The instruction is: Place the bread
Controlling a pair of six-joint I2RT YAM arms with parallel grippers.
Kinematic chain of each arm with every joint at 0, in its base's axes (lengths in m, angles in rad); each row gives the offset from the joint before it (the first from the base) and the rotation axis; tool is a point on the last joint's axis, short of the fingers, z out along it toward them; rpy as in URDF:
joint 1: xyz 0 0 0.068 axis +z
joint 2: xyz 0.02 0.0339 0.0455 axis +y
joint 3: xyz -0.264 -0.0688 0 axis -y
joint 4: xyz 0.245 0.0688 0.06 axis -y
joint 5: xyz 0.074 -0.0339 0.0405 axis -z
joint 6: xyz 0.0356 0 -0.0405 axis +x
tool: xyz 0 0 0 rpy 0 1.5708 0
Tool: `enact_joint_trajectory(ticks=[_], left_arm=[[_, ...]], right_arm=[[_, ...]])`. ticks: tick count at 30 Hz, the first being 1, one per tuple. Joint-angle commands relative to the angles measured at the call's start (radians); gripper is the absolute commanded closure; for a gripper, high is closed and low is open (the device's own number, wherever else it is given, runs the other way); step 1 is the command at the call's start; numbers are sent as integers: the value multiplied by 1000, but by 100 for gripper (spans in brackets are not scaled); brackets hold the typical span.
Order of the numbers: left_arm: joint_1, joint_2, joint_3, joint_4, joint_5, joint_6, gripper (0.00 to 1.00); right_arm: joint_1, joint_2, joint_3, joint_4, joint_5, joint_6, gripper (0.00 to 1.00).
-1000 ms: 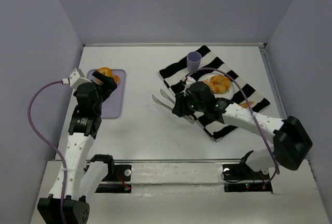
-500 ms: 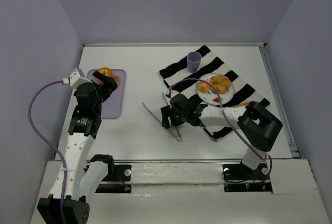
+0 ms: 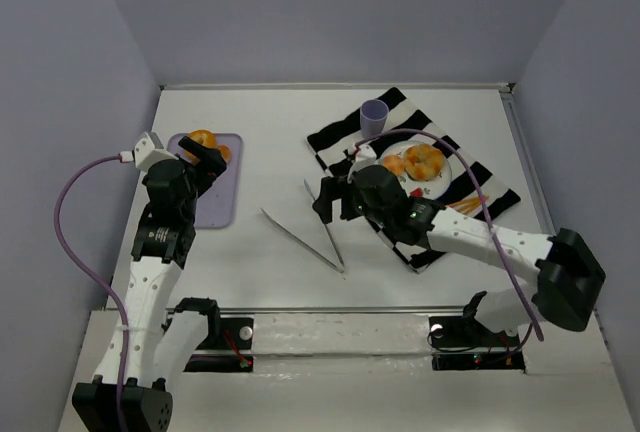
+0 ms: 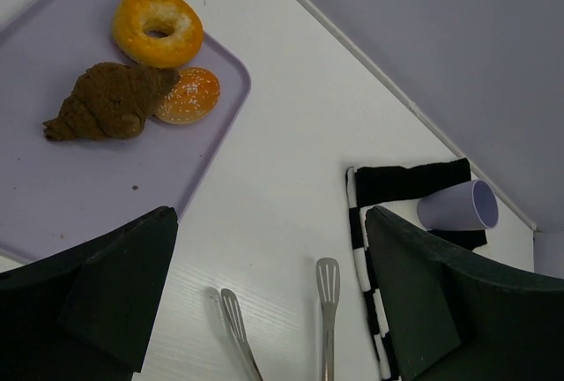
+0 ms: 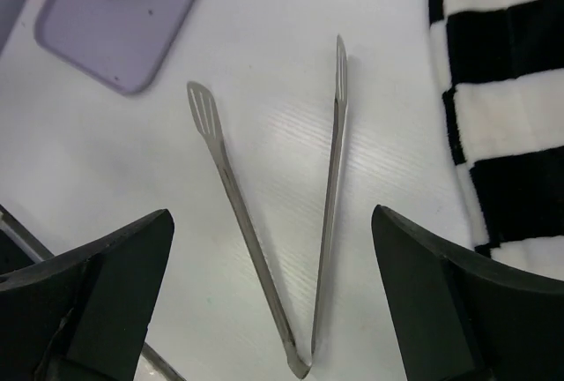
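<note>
Since bread [image 3: 420,162] sits on the plate [image 3: 447,181] beside it, the right gripper [image 5: 269,222] hangs, jaws wide apart, above tongs [image 5: 330,178] probably set aside.

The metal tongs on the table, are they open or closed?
Open. The tongs lie flat on the white table, their two legs spread in a V, tips well apart.

The left arm [image 3: 160,242] rises from the near left corner of the worktop [image 3: 270,132] along its left edge. The left gripper [image 3: 205,162] has its jaws spread wide. The right arm [image 3: 480,237] folds at the right edge and reaches toward the centre. The right gripper [image 3: 328,197] has its jaws spread wide.
</note>
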Motion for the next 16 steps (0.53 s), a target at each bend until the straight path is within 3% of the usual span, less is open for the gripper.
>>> enact_joint_trajectory(ticks=[1,9,16], left_arm=[[-2,-21,5,38,0,0,1],[-2,-26,5,35,-14,0,1],[-2,-18,8,35,-10,1,1]], right_arm=[[7,-175,3,-16,141,-61,0],[7,-454,-72,12,367,-72,0],[7,-510,-119,12,410,-87,0]])
